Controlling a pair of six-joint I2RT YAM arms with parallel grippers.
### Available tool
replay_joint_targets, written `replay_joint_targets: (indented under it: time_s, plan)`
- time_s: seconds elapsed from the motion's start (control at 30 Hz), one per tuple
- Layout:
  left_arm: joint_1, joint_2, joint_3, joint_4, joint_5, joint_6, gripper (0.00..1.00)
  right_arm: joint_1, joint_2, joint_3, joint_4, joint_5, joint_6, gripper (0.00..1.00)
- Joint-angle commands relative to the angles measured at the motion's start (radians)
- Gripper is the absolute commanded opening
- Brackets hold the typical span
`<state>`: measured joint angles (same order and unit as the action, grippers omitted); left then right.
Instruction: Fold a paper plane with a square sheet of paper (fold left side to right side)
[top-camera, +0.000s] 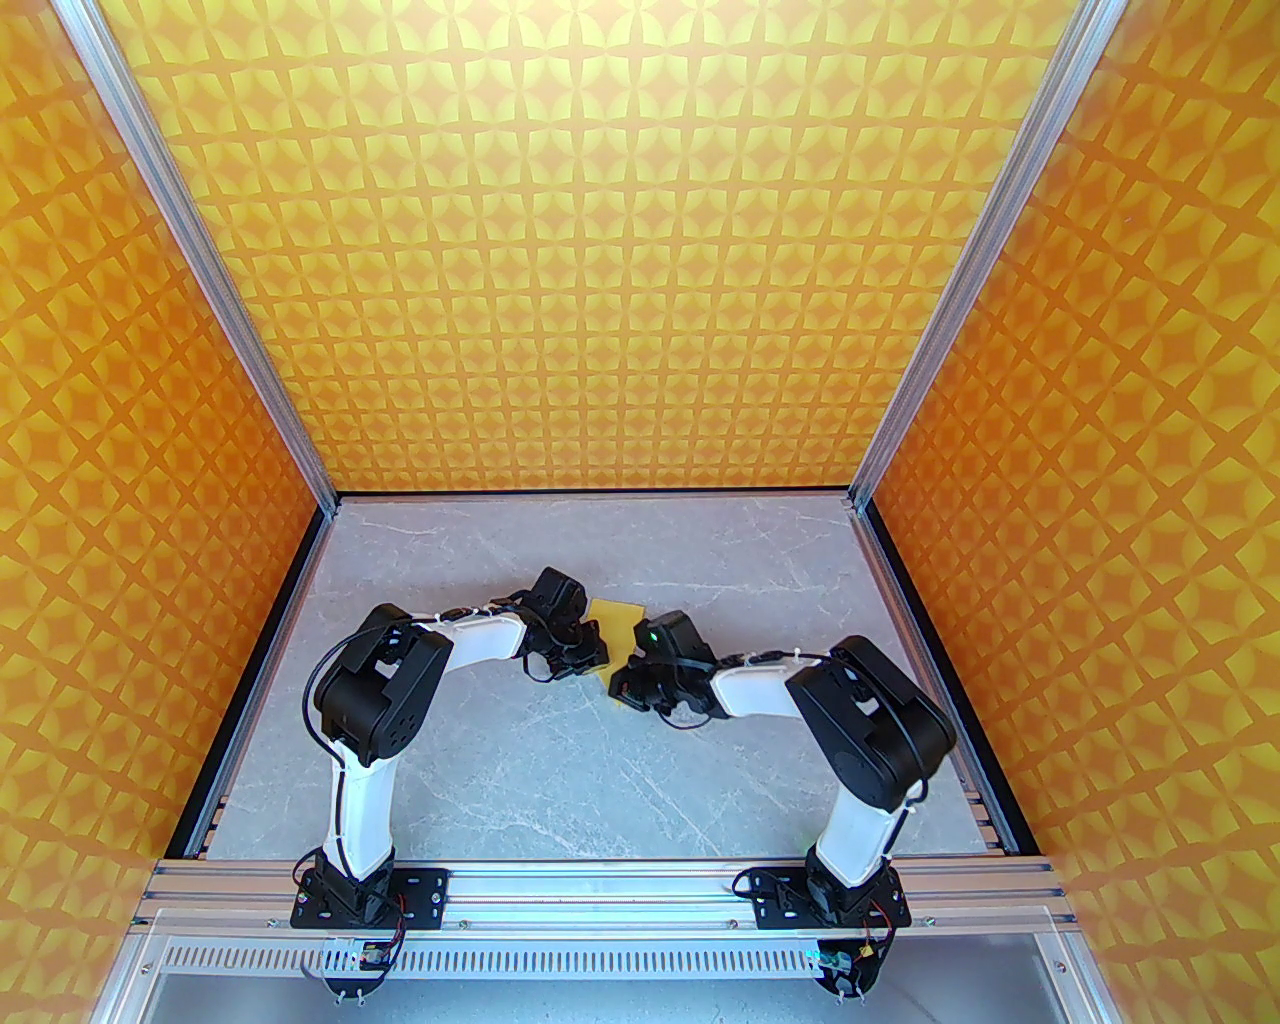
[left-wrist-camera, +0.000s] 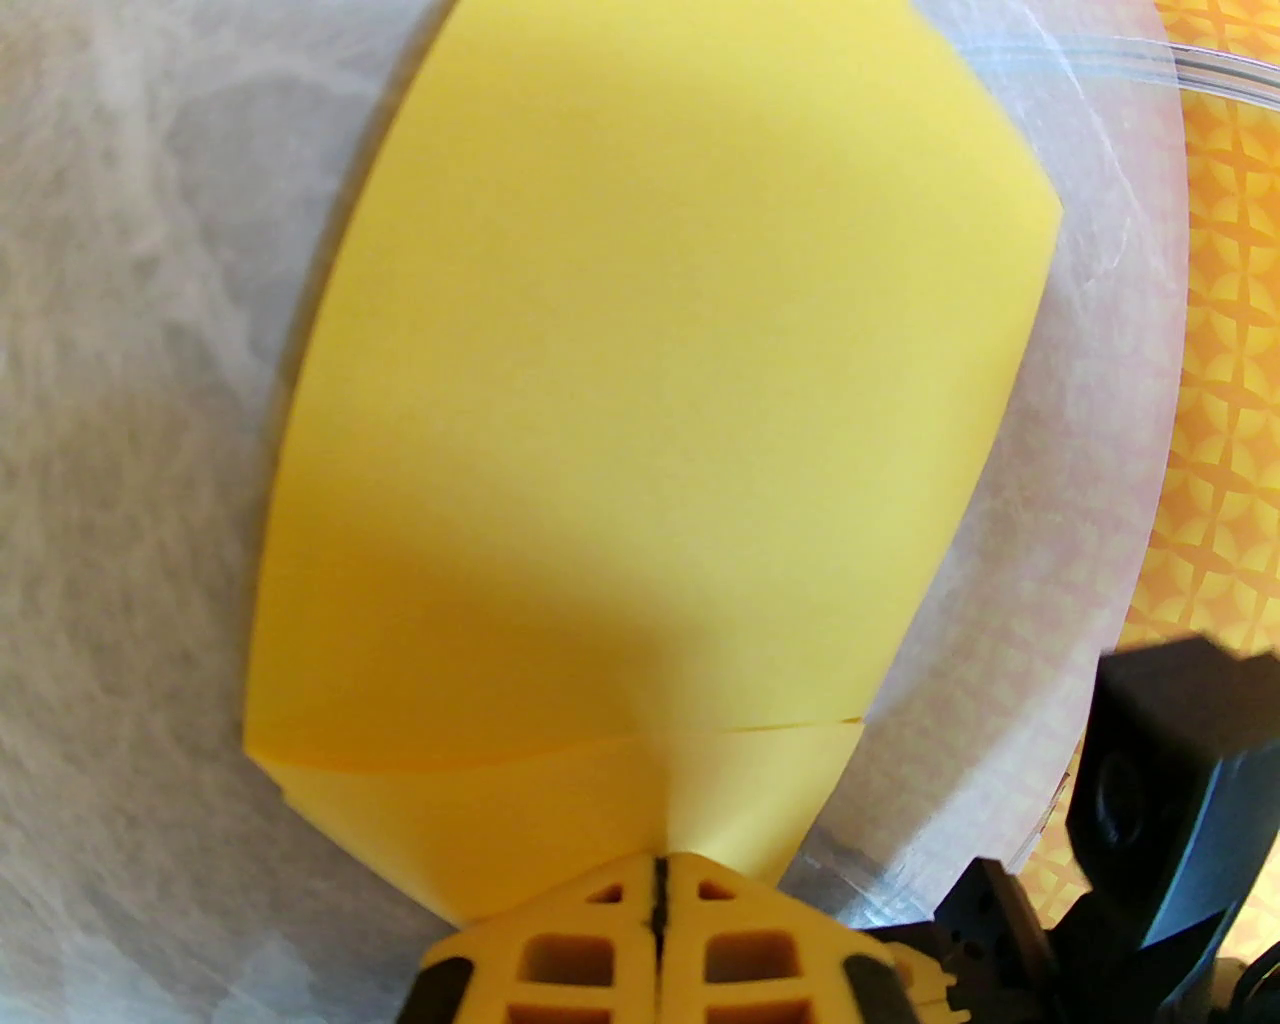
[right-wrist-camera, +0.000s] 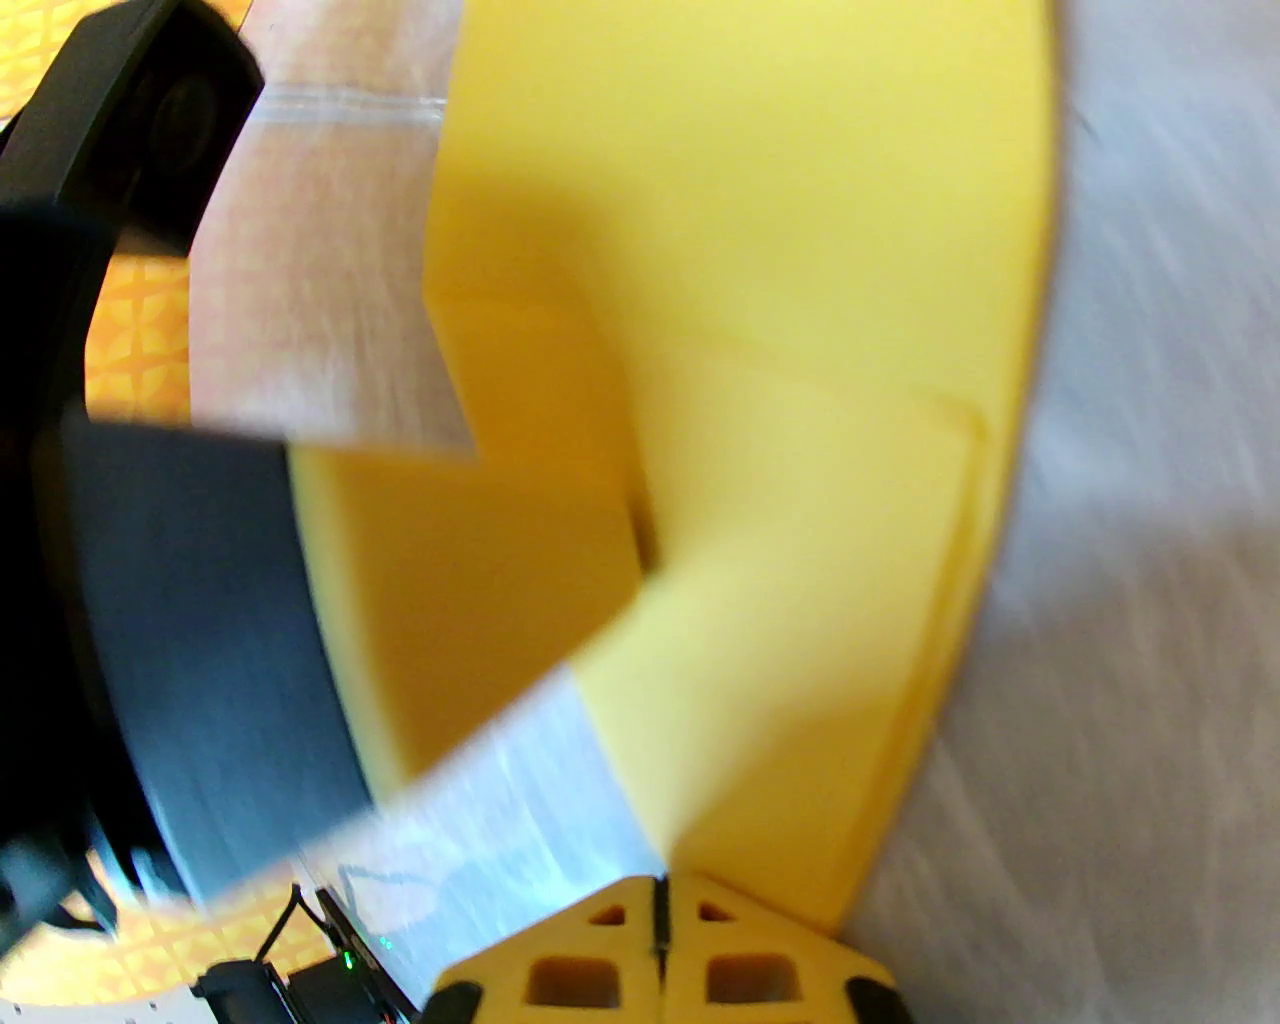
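The square sheet of paper (top-camera: 612, 618), plain bright yellow, lies mid-table between my two grippers. In the left wrist view the sheet (left-wrist-camera: 650, 400) spreads out over the marble, with a crease across its near end. My left gripper (left-wrist-camera: 660, 870) is shut on that near edge. It sits at the sheet's left side in the top view (top-camera: 597, 650). In the blurred right wrist view the sheet (right-wrist-camera: 750, 200) shows folded flaps, one of them raised. My right gripper (right-wrist-camera: 660, 895) is shut on its corner, at the sheet's near right (top-camera: 628, 683). No finished dart shape can be made out.
The grey marble table (top-camera: 500, 760) is boxed in by orange star-patterned walls (top-camera: 600, 250). An aluminium rail (top-camera: 600, 885) runs along the near edge. The right arm's gripper and the left arm's gripper are close to each other.
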<state>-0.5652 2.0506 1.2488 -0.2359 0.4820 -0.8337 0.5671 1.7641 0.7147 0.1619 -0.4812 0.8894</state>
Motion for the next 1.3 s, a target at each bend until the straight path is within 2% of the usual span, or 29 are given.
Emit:
replay_joint_targets:
  time_s: [0.0,0.23,0.43,0.53,0.63,0.7,0.9,1.27]
  plan:
    - [0.014,0.07,-0.003,-0.075,-0.125,0.006,0.0,0.01,-0.017,-0.093,-0.105,-0.05,0.022,0.0]
    - [0.014,0.039,0.015,-0.083,-0.122,0.021,0.0,0.008,-0.092,-0.172,-0.073,-0.059,0.043,0.0]
    - [0.014,-0.064,0.04,-0.083,-0.113,0.046,0.04,0.008,-0.214,-0.049,-0.297,0.037,-0.063,0.0]
    - [0.017,-0.116,0.051,-0.089,-0.111,0.053,0.13,0.008,-0.219,0.036,-0.381,0.1,-0.11,0.02]
    - [0.033,-0.161,0.039,-0.079,-0.11,0.045,0.35,0.008,-0.176,0.123,-0.444,0.151,-0.15,0.06]
    - [0.05,-0.188,0.015,-0.062,-0.116,0.045,0.41,0.008,-0.137,0.177,-0.465,0.17,-0.164,0.08]
    - [0.099,-0.215,-0.065,-0.035,-0.136,0.046,0.42,0.002,-0.013,0.312,-0.494,0.209,-0.198,0.08]
    - [0.103,-0.153,-0.09,-0.004,-0.13,0.063,0.41,-0.028,0.122,0.44,-0.508,0.247,-0.225,0.1]
